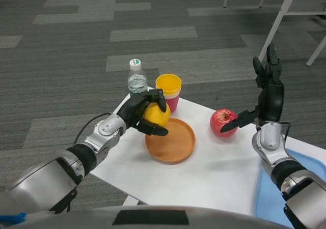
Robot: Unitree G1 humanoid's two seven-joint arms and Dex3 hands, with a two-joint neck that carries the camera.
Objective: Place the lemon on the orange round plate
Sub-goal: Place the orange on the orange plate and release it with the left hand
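Observation:
My left hand (142,112) grips the yellow lemon (157,115) and holds it just above the far left rim of the orange round plate (171,141), which lies on the white table. My right hand (267,94) is raised at the right with its fingers spread upward and nothing in it; its thumb points toward a red apple (222,121).
Behind the lemon stand a clear water bottle (136,78) with a white cap and a yellow cup (168,86) stacked in a pink one. A light blue tray (270,198) sits at the table's right front. The table's left edge (109,158) runs below my left forearm.

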